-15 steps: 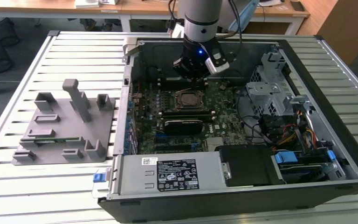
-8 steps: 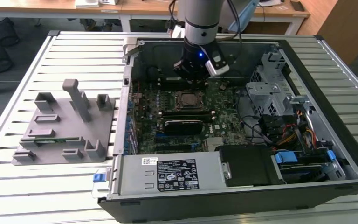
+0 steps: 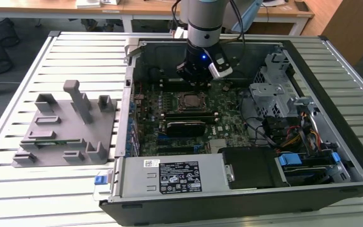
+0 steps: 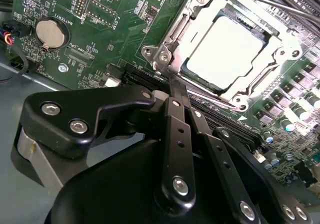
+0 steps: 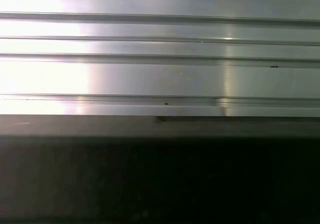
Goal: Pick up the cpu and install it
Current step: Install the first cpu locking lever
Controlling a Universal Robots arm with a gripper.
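In the second wrist view the cpu [image 4: 225, 52], a flat silvery square, lies inside the metal socket frame [image 4: 165, 54] on the green motherboard [image 4: 100, 34]. My gripper [image 4: 173, 83] hangs just off the frame's edge, a little above the board, its black fingers drawn together with nothing between them. In the exterior view the gripper [image 3: 193, 84] hovers inside the open computer case, just behind the socket [image 3: 190, 100] at the middle of the board.
The case [image 3: 332, 56] lies open on a slatted aluminium table [image 3: 74, 47]. A power supply [image 3: 175, 177] sits at the front, drive cages and cables [image 3: 282, 104] on the exterior view's right. A grey parts fixture [image 3: 68, 127] stands on the table at that view's left.
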